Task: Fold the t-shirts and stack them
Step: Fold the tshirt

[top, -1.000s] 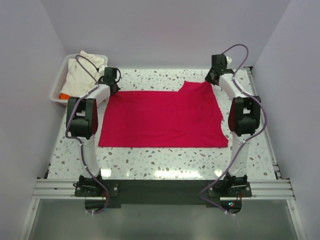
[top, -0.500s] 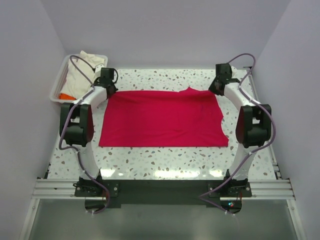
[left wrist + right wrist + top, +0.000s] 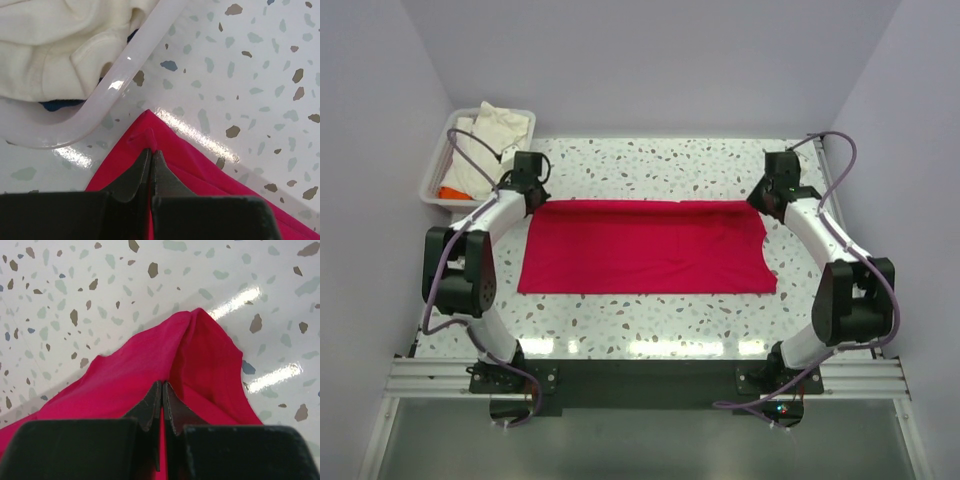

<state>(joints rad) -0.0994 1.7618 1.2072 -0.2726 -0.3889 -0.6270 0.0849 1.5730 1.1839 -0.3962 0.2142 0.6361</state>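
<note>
- On the bench [image 3: 650,315], the crimson t-shirt [image 3: 645,248] lies spread between both arms.
- Its 2 far corners are pinched, 1 by the left end effector [image 3: 151,151] and 1 by the right end effector [image 3: 162,386], both clamped narrow on cloth.
- Soft, light and limp, it likely handles best from the corners.

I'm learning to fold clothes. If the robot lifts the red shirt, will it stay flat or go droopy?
Probably droopy: the red shirt bunches into soft ridges where the left gripper and right gripper pinch it. It seems light, since small pinches hold it. It may slide on the glossy table.
</note>
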